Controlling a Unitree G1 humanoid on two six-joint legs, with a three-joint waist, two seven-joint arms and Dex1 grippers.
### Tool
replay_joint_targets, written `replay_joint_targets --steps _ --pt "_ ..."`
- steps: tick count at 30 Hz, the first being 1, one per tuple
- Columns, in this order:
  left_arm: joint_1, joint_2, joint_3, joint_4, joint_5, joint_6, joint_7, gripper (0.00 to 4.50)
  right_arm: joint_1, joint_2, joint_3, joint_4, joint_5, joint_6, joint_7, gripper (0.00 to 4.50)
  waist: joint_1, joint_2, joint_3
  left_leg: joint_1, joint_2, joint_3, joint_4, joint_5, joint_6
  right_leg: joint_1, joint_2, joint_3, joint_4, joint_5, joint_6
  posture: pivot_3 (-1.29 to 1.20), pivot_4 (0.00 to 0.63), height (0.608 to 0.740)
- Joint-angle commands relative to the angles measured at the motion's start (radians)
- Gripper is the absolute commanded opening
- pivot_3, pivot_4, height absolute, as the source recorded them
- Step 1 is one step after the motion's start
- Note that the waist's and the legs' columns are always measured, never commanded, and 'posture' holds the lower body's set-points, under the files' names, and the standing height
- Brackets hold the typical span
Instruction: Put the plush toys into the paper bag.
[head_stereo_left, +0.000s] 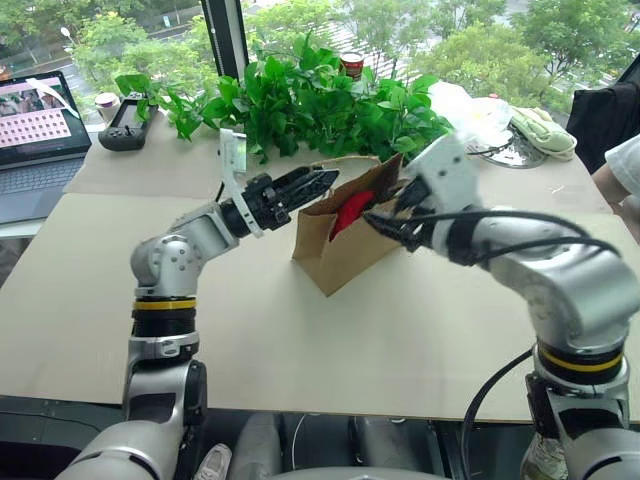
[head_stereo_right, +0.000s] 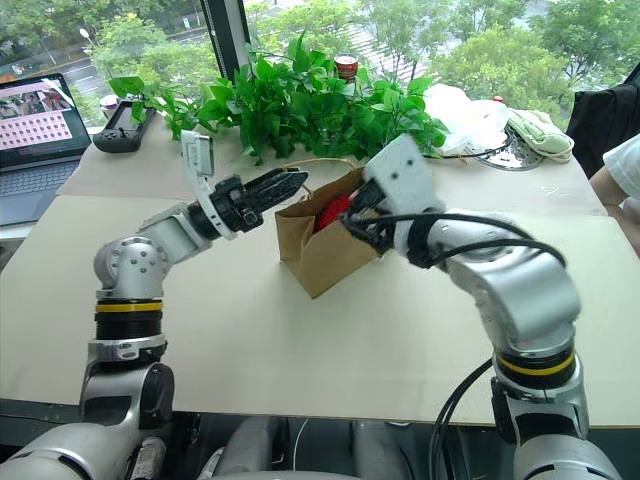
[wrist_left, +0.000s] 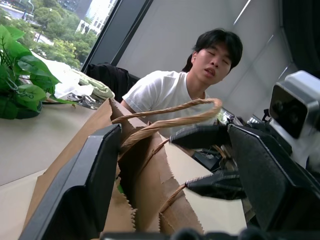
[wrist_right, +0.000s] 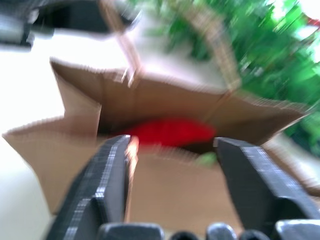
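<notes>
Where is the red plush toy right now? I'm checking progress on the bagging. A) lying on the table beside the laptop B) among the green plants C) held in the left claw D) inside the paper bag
D: the red plush toy shows through the open mouth of the paper bag.

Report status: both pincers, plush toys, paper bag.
Left pincer and right pincer open at bag mouth. Red toy inside paper bag; green toy not clearly seen. Nothing blocking.
</notes>
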Motion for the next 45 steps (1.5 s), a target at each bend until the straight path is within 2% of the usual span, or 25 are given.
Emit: replay_joint_targets --steps 1,8,11,13,16,21,24,27,32,40,45 --pt "0.001 0.064 0.034 -0.053 -0.026 0.020 -0.006 3.52 -0.001 -0.007 -0.176 -0.074 0.132 -0.021 0.078 4.47 0.000 0.000 0.000 0.000 0.000 0.000 0.000 0.000 0.000 0.000 0.000 0.000 0.000 0.000 0.000 0.00 0.150 0.713" --pt "0.107 0.163 -0.012 -0.035 0.054 -0.034 -0.072 3.52 0.123 -0.091 -0.371 -0.107 0.361 -0.016 0.215 4.47 0.000 0.000 0.000 0.001 0.000 0.000 -0.002 0.000 0.000 0.002 0.000 0.000 -0.003 0.000 0.000 0.00 0.150 0.713" --pt "0.142 0.174 -0.040 -0.026 0.098 -0.078 -0.102 3.52 0.170 -0.120 -0.385 -0.129 0.475 -0.019 0.254 4.47 0.002 0.000 0.000 0.001 0.001 0.001 -0.001 0.000 0.000 0.003 0.000 0.000 -0.005 0.000 0.000 0.00 0.150 0.713" --pt "0.160 0.174 -0.061 -0.025 0.125 -0.106 -0.121 3.52 0.199 -0.127 -0.348 -0.145 0.513 -0.026 0.252 4.47 0.002 0.000 0.000 0.002 0.001 0.000 -0.001 0.000 0.000 0.004 0.000 0.000 -0.005 0.000 0.000 0.00 0.150 0.713" --pt "0.177 0.175 -0.098 -0.014 0.172 -0.156 -0.155 3.52 0.238 -0.127 -0.237 -0.161 0.487 -0.052 0.214 3.78 0.000 0.000 0.000 0.005 0.001 0.000 -0.001 0.000 0.000 0.008 0.000 0.000 -0.006 0.000 0.000 0.00 0.150 0.713" --pt "0.175 0.176 -0.128 0.016 0.219 -0.215 -0.195 3.52 0.282 -0.146 -0.091 -0.152 0.407 -0.110 0.174 2.04 0.000 0.000 0.000 0.006 0.001 0.000 -0.001 0.000 0.000 0.009 0.000 0.000 -0.006 0.000 0.000 0.00 0.150 0.713" --pt "0.163 0.186 -0.144 0.035 0.238 -0.234 -0.227 3.52 0.289 -0.161 0.063 -0.101 0.278 -0.144 0.119 1.05 0.000 0.000 0.000 0.005 0.001 0.000 -0.001 0.000 0.000 0.009 0.000 0.000 -0.007 0.000 0.000 0.00 0.150 0.713" --pt "0.152 0.197 -0.161 0.056 0.262 -0.259 -0.266 3.52 0.240 -0.117 0.182 0.017 0.140 -0.165 0.011 0.08 -0.003 0.000 0.000 0.006 0.001 0.000 -0.001 0.000 0.000 0.009 0.000 0.000 -0.007 0.000 0.000 0.00 0.150 0.713" --pt "0.134 0.193 -0.197 0.084 0.307 -0.313 -0.310 3.52 0.164 -0.055 0.278 0.138 0.011 -0.222 -0.039 0.08 0.001 0.000 0.000 0.005 0.001 0.001 -0.001 0.000 0.000 0.008 0.000 0.000 -0.006 0.000 0.000 0.00 0.150 0.713" --pt "0.114 0.167 -0.256 0.141 0.397 -0.432 -0.347 3.52 0.115 0.027 0.289 0.195 -0.067 -0.233 -0.067 0.08 0.003 0.000 0.000 0.003 0.001 0.001 -0.001 0.000 0.001 0.007 0.000 0.000 -0.007 0.000 0.000 0.00 0.150 0.713" --pt "0.137 0.157 -0.288 0.102 0.413 -0.455 -0.370 3.52 0.103 0.072 0.299 0.200 -0.087 -0.222 -0.076 0.08 0.001 0.000 0.000 0.003 0.001 0.001 -0.001 0.000 0.001 0.006 0.000 0.000 -0.006 0.000 0.000 0.00 0.150 0.713"
